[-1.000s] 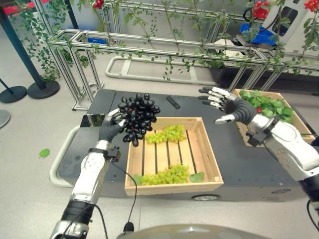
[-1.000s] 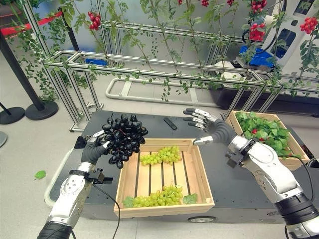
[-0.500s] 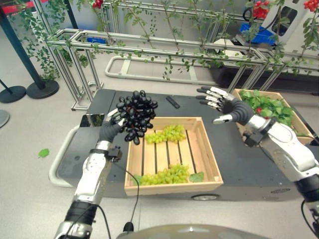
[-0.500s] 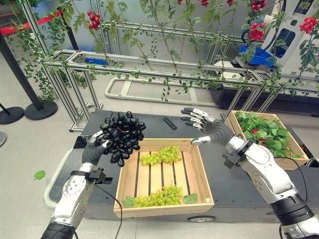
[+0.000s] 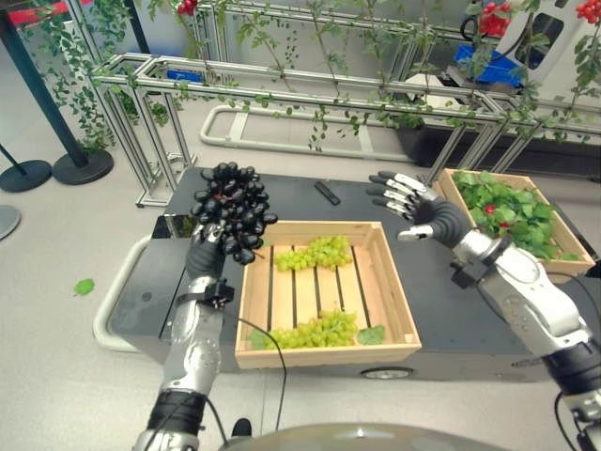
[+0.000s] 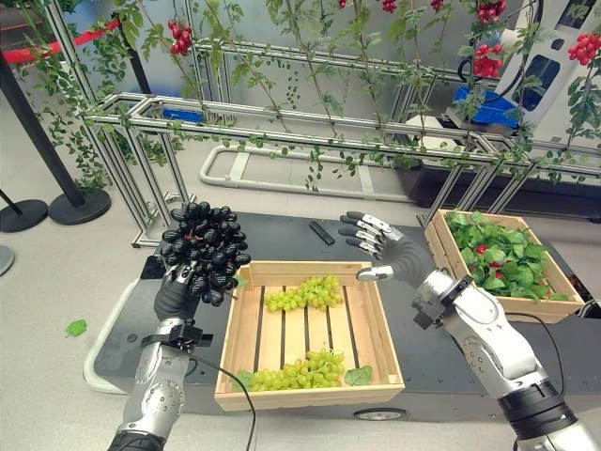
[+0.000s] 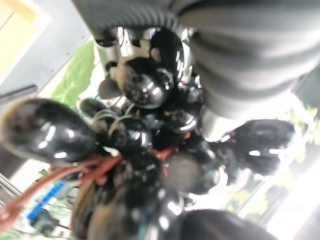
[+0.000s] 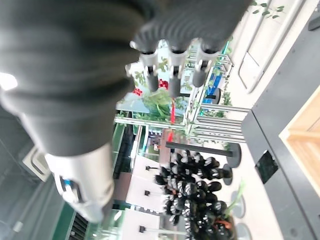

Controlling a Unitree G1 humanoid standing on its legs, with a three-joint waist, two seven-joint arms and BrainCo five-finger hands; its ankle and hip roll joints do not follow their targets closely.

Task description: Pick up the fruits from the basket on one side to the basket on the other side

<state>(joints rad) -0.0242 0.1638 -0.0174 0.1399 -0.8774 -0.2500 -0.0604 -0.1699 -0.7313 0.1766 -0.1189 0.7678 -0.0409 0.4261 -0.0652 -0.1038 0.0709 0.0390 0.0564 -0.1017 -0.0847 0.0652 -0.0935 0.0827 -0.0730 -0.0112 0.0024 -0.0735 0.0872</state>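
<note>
Above crate's left rim, left hand (image 5: 204, 252) gripping one black grape bunch (image 5: 231, 209), two green bunches (image 5: 315, 252) below.

The slatted crate (image 5: 324, 352) has bare slats in its middle, between green grapes at its far wall (image 5: 313, 254) and more at its near wall (image 5: 310, 332). The left hand (image 5: 205, 252) holds black grapes (image 5: 230, 209) above the crate's far left corner. The right hand (image 5: 420, 209), fingers spread, hangs above the dark platform (image 5: 427, 301) between that crate and the leaf-filled crate (image 5: 512, 209).
</note>
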